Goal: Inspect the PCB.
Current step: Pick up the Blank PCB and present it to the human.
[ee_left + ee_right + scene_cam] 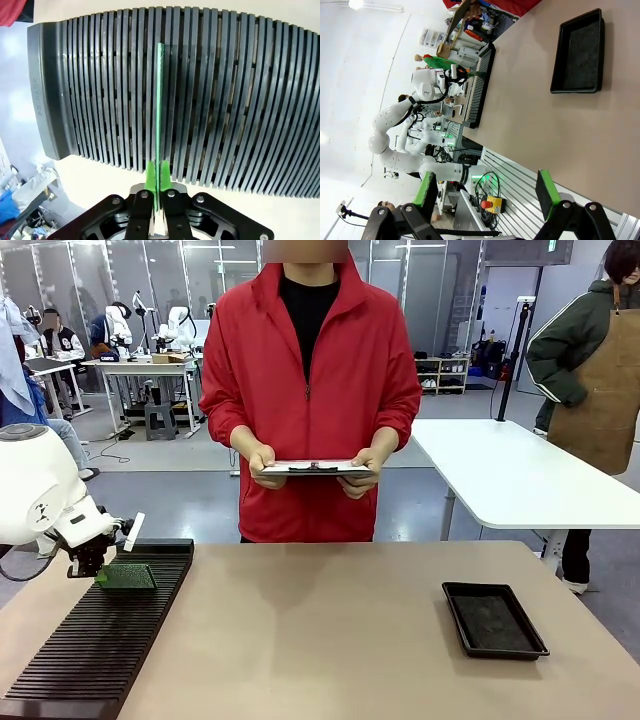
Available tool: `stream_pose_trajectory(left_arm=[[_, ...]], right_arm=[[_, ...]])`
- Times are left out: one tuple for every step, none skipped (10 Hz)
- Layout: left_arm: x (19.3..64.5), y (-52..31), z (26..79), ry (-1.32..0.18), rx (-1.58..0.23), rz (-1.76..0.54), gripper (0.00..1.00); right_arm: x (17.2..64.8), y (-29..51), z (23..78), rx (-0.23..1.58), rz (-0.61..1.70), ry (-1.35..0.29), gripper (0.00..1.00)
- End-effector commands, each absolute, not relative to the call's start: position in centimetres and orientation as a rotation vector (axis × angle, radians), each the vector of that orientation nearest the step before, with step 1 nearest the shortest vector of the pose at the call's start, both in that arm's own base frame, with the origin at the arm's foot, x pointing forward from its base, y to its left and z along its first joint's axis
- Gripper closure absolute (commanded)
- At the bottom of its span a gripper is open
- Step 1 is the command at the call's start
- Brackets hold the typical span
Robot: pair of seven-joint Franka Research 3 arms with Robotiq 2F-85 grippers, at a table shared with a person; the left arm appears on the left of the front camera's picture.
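Note:
The PCB (126, 576), a thin green board, stands on edge in a slot near the far end of the black slotted rack (100, 640) at the table's left. My left gripper (104, 567) is shut on its near edge. In the left wrist view the PCB (160, 110) shows edge-on as a green line, pinched between the green pads (150, 174) of my left gripper (158, 175), above the rack (225, 100). My right gripper (486, 190) hangs open high over the table with nothing between its fingers (427, 189).
Across the table a person in a red jacket holds a clipboard (315, 468) in both hands. A shallow black tray (493, 618) lies at the table's right, also seen as the tray (580, 50) in the right wrist view. A white table (520, 475) stands behind it.

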State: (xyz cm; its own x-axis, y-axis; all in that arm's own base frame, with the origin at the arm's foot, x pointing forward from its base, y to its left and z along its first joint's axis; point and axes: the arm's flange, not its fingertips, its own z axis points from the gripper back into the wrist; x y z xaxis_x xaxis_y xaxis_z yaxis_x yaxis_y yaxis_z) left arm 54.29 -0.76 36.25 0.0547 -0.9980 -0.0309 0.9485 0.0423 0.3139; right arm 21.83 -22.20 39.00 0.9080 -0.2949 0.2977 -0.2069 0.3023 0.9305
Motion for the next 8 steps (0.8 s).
stream_pose_trajectory(left_arm=[[53.7, 0.0, 40.1, -0.262, 0.268, -1.418, 1.0], [52.5, 0.4, 42.1, -0.309, 0.265, -1.409, 1.0], [51.5, 0.9, 43.5, -0.328, 0.245, -1.396, 1.0], [50.9, 1.3, 44.0, -0.332, 0.213, -1.375, 1.0], [50.1, 1.5, 44.2, -0.342, 0.107, -1.339, 1.0], [49.3, 1.9, 44.6, -0.393, -0.041, -1.257, 1.0], [48.3, 2.2, 44.6, -0.452, -0.203, -1.148, 1.0], [47.3, 2.2, 44.0, -0.5, -0.347, -1.071, 1.0]], right_arm=[[21.9, -22.3, 39.1, 1.283, -0.052, -0.478, 0.0], [21.9, -22.3, 39.1, 1.283, -0.052, -0.478, 0.0], [21.9, -22.3, 39.1, 1.283, -0.052, -0.478, 0.0], [21.9, -22.3, 39.1, 1.283, -0.052, -0.478, 0.0], [21.9, -22.3, 39.1, 1.283, -0.052, -0.478, 0.0], [21.9, -22.3, 39.1, 1.283, -0.052, -0.478, 0.0], [21.9, -22.3, 39.1, 1.283, -0.052, -0.478, 0.0], [21.9, -22.3, 39.1, 1.283, -0.052, -0.478, 0.0]])
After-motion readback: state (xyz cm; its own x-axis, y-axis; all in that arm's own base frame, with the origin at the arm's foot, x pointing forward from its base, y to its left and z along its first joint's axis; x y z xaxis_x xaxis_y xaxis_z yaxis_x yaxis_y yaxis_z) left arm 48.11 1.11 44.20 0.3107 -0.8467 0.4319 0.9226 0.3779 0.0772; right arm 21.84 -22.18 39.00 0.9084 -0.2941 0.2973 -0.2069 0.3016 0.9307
